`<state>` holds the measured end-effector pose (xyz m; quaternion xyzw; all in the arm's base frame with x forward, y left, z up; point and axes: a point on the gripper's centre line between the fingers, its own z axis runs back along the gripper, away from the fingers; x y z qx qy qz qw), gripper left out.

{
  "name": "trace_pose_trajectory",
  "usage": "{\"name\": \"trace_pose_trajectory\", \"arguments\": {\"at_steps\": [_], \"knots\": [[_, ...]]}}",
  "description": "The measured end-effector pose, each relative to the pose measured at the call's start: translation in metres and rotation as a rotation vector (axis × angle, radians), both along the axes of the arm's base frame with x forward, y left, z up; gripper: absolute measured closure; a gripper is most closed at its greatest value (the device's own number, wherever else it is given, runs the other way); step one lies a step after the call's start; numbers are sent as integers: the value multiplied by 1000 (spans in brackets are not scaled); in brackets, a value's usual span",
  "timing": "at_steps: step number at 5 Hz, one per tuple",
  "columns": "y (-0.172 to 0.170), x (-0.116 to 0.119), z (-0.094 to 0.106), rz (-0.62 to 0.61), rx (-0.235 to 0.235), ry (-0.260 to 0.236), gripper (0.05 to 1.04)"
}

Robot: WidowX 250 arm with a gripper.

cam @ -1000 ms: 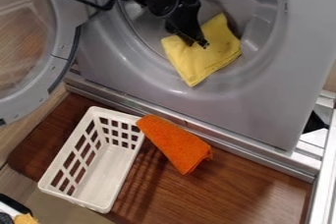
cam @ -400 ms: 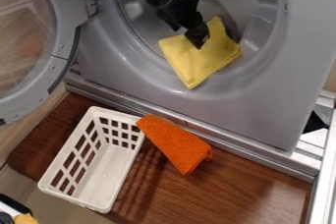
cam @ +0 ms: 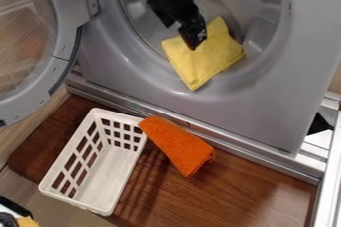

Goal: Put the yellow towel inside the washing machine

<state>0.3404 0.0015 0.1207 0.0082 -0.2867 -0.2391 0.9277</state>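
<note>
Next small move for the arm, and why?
I'd probably nudge the folded yellow cloth towel deeper into the grey front-loading washing machine. Its lower corner lies out on the sloping rim of the round opening, while the black two-finger gripper is right at its upper part, so a short inward push looks sensible.

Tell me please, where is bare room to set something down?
Bare wood lies right of the white basket and below the orange cloth; the basket's inside is free too. Crowded: the washer opening, with the pincer and the yellow towel.
</note>
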Motion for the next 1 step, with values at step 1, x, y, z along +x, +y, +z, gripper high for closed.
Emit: {"name": "trace_pose_trajectory", "arguments": {"at_steps": [1], "knots": [[-14,-33,5,-45,36,37,83]]}}
